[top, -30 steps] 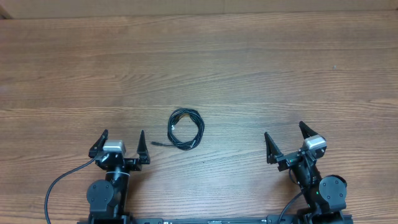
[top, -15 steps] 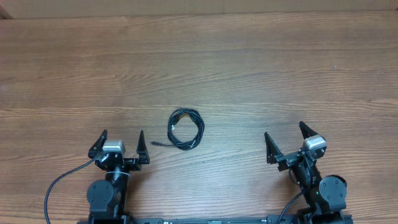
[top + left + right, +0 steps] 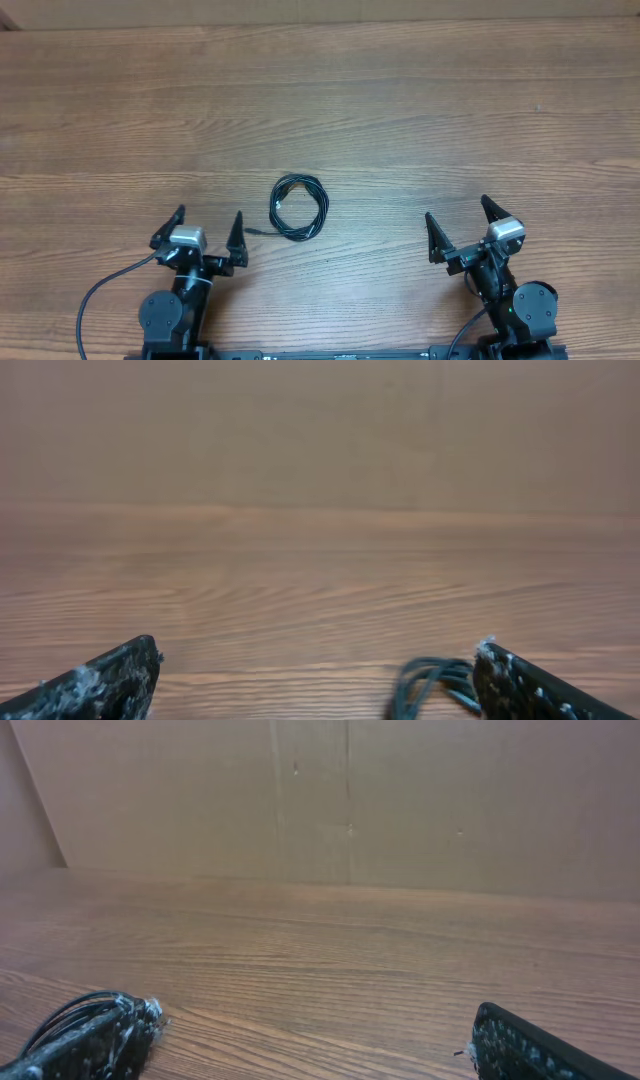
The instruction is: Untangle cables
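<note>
The wooden table [image 3: 400, 100] carries everything. The left gripper [image 3: 209, 212] waits near the cables [image 3: 297, 207], fingers spread wide and empty, likely lined up for a first grab. The right gripper [image 3: 457, 207], equally spread and empty, stands well apart on the cables' other side. The cables lie in one small coiled bundle, a plug trailing leftward.

The wooden table [image 3: 400, 90] is a brown surface with grain running from side to side. On it lies a small, loose coil of thin black cables [image 3: 321, 208], flat on the wood. The coil is ahead and to the right of the left gripper [image 3: 209, 214], and ahead and well to the left of the right gripper [image 3: 457, 207]. One plug end [image 3: 250, 231] trails from the coil to just beside the left gripper's right fingertip. How many cords make up the coil cannot be told.
</note>
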